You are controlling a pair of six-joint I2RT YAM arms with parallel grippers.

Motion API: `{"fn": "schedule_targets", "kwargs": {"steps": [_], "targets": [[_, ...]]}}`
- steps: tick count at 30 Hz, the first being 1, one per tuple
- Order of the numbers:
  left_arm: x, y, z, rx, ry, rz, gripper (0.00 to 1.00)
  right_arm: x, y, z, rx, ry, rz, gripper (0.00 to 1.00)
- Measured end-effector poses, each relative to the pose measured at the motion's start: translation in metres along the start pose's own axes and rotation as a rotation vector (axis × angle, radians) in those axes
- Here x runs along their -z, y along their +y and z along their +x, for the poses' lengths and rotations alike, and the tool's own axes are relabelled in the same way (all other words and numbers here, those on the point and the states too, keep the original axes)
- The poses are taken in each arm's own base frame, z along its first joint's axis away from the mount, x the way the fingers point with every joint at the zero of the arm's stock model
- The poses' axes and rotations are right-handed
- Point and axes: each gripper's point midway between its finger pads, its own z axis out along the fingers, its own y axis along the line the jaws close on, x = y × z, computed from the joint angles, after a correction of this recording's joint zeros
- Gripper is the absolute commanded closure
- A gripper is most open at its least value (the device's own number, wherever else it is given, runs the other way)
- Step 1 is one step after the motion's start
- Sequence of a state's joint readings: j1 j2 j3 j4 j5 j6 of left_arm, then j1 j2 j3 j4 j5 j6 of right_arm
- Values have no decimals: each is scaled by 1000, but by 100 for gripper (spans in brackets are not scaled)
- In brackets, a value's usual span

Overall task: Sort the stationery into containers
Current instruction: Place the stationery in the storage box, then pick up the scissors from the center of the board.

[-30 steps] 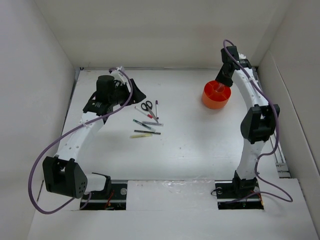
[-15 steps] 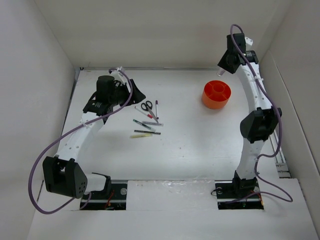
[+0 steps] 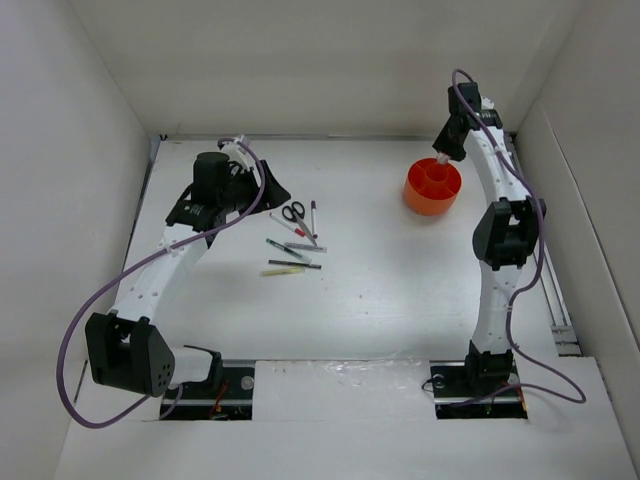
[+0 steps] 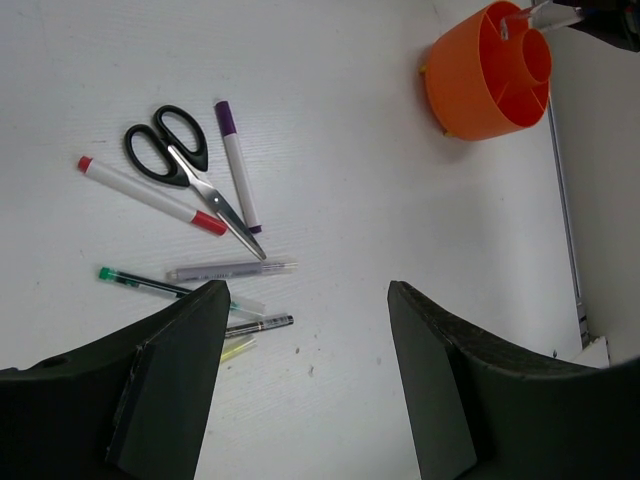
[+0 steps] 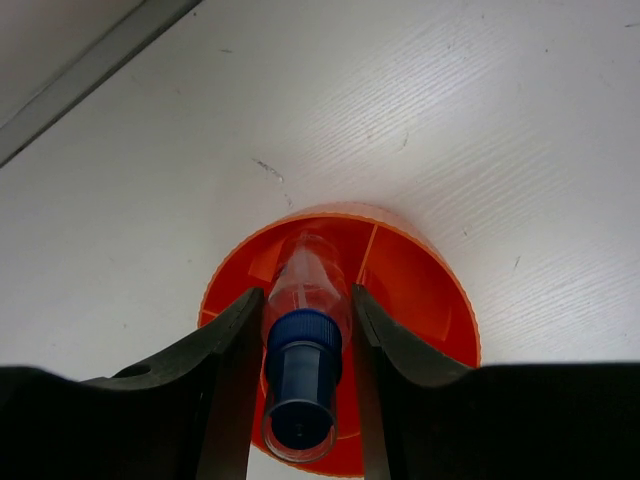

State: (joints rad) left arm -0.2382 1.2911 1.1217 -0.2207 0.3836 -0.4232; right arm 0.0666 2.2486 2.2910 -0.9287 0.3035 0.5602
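Whereas moments ago it was raised behind the orange cup (image 5: 420,290), the right gripper (image 5: 307,300) is now dipping to the rim, clamping what looks like a clear, blue-capped pen (image 5: 303,365). The left gripper (image 4: 305,290) is hovering, fingers apart, with the scissors (image 4: 185,170) ahead of it.

Organiser cup (image 3: 432,188) sits toward the far right corner of the counter (image 3: 400,290). Loose stationery is grouped left of centre, well apart from the cup. Scissors (image 4: 185,170) lie at the far end of the group. Short marker (image 4: 238,165) just right of them; long marker (image 4: 150,193) on their left, touching the blades. Three pens (image 4: 230,269) lie nearer, thin stick (image 3: 282,271) nearest. Capped tube (image 5: 303,300) between the right fingers (image 5: 225,370), lower end inside the cup's far rim. Left fingers (image 4: 170,380) above the counter, left of and behind the scissors.
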Motion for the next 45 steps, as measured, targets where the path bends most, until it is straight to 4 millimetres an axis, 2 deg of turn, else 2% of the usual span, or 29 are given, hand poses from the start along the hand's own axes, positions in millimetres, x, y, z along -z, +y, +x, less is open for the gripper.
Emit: {"fn": "schedule_targets", "kwargs": {"steps": [2, 5, 9, 13, 15, 16, 18, 20, 32, 33, 35, 36, 37, 38, 40, 42, 43, 45], "targets": [[0, 0, 0, 1, 2, -1, 39, 0, 0, 0, 0, 0, -2, 71], [0, 0, 0, 1, 2, -1, 39, -1, 1, 1, -1, 2, -5, 70], [0, 0, 0, 1, 3, -1, 39, -3, 0, 3, 1, 7, -2, 86], [-1, 1, 0, -2, 3, -2, 39, -2, 0, 5, 3, 9, -2, 89], [-1, 1, 0, -4, 3, -2, 39, 0, 0, 4, 3, 7, -3, 82], [-1, 1, 0, -5, 3, -2, 39, 1, 1, 4, 2, 4, -5, 70], [-1, 1, 0, -6, 3, -1, 39, 4, 1, 2, 2, 1, -9, 56], [-1, 1, 0, -6, 3, -1, 39, 5, 2, 2, 2, -1, -11, 51], [0, 0, 0, -7, 2, -1, 39, 9, 4, 8, 14, 15, -9, 47], [0, 0, 0, -8, 1, -1, 39, 11, 5, 7, 16, 13, -12, 51], [0, 1, -1, -8, -2, -5, 43, 21, 9, 5, 21, 6, -31, 64], [0, 2, -1, -11, -4, -8, 43, 28, 13, 2, 23, -2, -53, 74], [1, 2, -2, -14, -7, -14, 44, 39, 19, 0, 27, -12, -81, 93], [1, 4, -2, -14, -10, -23, 46, 52, 26, -1, 34, -20, -114, 100], [3, 8, -3, -17, -20, -47, 50, 83, 45, 1, 50, -40, -202, 100], [5, 12, -5, -17, -29, -74, 54, 119, 72, 12, 90, -56, -311, 100], [7, 14, -6, -16, -37, -90, 59, 135, 87, 22, 118, -62, -365, 100], [11, 19, -8, -12, -52, -126, 62, 163, 122, 56, 198, -43, -477, 100]]}}
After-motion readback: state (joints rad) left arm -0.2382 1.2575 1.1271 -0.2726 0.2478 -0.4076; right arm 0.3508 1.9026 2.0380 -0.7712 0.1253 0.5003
